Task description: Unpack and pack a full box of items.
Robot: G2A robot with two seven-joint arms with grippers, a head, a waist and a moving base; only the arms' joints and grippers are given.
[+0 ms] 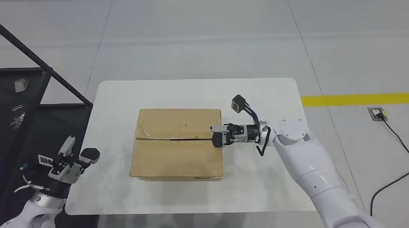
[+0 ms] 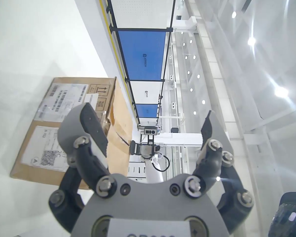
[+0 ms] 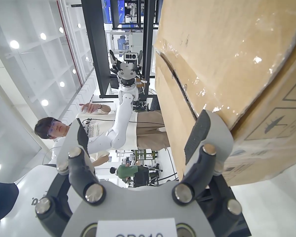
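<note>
A closed cardboard box sits in the middle of the white table, with a taped seam along its top. My right gripper is at the box's right end, level with the seam. In the right wrist view this gripper is open, and one finger lies against the box at its top edge by the seam. My left gripper hangs off the table's left front corner, apart from the box. It is open with nothing between its fingers, and the labelled side of the box lies ahead of it.
A black frame with a dark net stands left of the table. The table surface is bare to the right of the box and behind it. A yellow floor line and a floor socket lie to the right.
</note>
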